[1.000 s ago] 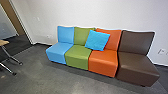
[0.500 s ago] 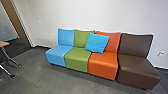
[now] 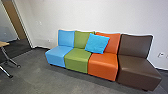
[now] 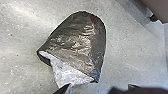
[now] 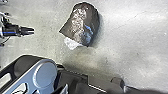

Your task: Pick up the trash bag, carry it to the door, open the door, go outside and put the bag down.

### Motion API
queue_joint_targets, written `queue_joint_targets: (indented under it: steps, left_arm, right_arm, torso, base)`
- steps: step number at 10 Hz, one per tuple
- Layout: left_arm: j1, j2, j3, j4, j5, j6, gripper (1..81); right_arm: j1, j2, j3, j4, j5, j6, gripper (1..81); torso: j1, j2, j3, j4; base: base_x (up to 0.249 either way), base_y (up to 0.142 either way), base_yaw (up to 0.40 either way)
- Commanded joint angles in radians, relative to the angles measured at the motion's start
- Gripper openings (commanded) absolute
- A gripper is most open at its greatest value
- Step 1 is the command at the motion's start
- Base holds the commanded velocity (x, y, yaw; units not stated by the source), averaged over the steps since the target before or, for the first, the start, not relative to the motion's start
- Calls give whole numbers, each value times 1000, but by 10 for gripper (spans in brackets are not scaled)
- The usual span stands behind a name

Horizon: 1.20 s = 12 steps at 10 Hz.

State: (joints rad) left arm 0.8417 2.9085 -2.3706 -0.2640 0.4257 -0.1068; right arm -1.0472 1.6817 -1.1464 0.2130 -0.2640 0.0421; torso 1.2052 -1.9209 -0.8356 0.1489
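Observation:
A dark, shiny trash bag [image 4: 77,42] with a whitish part [image 4: 68,72] at one end lies on the pale floor in the left wrist view. A dark tip of my left gripper [image 4: 65,89] shows beside that whitish part; contact cannot be made out. In the right wrist view the same bag [image 5: 83,22] rests on the floor, with my left gripper [image 5: 30,30] apart from it. A pointed piece of my right gripper [image 5: 65,88] shows there too, away from the bag.
Joined blue, green, orange and brown seats [image 3: 80,60] stand along the white wall, with a bright blue cushion [image 3: 97,43] on them. At the left are a table edge with metal legs [image 3: 8,58] and a doorway frame [image 3: 23,27].
The head camera has moved slightly: the seats stand a little lower in its view than before, and the table legs a little further left.

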Motion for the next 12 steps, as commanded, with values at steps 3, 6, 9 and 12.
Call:
queue_joint_targets:
  steps: [3, 6, 9, 12]
  left_arm:
    - [-170, -34, 25, -231, 211, -4, 811]
    - [-207, -58, 10, -264, 229, -2, 811]
    - [-243, -14, -108, -230, 228, 7, 811]
    - [-269, 60, -220, -169, 232, 7, 811]
  right_arm:
    - [68, -61, 22, 22, -58, -1, 811]
    - [68, -66, 24, 22, -58, -1, 811]
    - [72, -86, 34, 22, -61, 1, 811]
    - [75, -93, 41, 23, -63, 1, 811]
  torso:
    - [106, -166, -153, 0]
    - [161, -250, -122, 0]
    - [221, -347, -133, 0]
    - [285, -450, -133, 0]
  base:
    - [0, 0, 0]
    - [0, 0, 0]
    - [0, 0, 0]
    - [0, 0, 0]
